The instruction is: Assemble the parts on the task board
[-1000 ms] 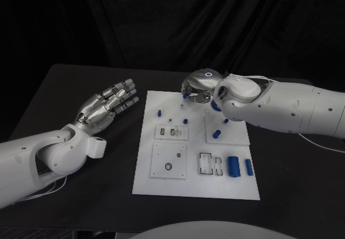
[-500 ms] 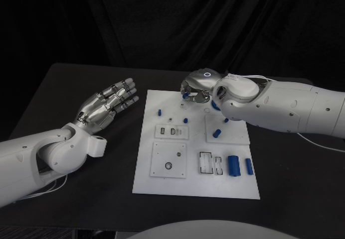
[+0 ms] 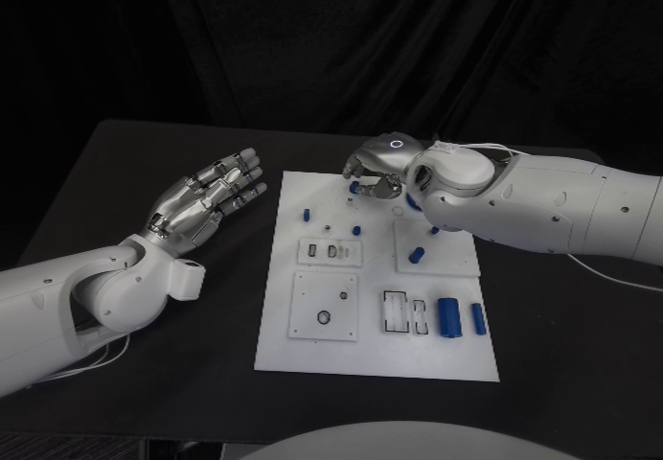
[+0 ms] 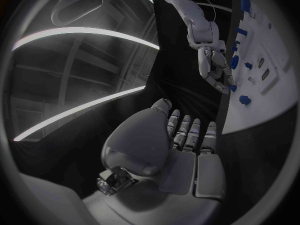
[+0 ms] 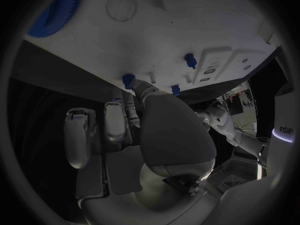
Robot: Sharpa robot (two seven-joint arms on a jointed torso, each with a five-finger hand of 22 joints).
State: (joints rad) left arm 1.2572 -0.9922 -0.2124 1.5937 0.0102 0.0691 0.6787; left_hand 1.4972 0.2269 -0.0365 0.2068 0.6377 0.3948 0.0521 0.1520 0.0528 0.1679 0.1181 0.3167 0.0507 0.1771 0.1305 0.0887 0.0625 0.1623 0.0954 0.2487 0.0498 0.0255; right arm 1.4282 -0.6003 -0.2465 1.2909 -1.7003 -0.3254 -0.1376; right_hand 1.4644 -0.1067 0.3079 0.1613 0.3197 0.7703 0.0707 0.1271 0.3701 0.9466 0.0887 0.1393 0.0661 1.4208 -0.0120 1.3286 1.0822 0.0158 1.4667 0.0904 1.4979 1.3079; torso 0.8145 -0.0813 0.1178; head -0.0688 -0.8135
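Observation:
The white task board lies in the middle of the table. My right hand hangs over its far edge, fingers curled down around a small blue peg. In the right wrist view the fingertips reach that peg at the board's edge; a firm pinch is not visible. A blue gear lies close by, partly hidden under the arm in the head view. Other blue parts and two cylinders rest on the board. My left hand is held flat and open left of the board, holding nothing.
My thick right forearm crosses above the board's far right corner. Small white inset plates sit on the board. Bare black table lies to the left and in front of the board.
My right hand has stayed over the far edge, its fingers a little more open at the blue peg. The left hand has stayed still.

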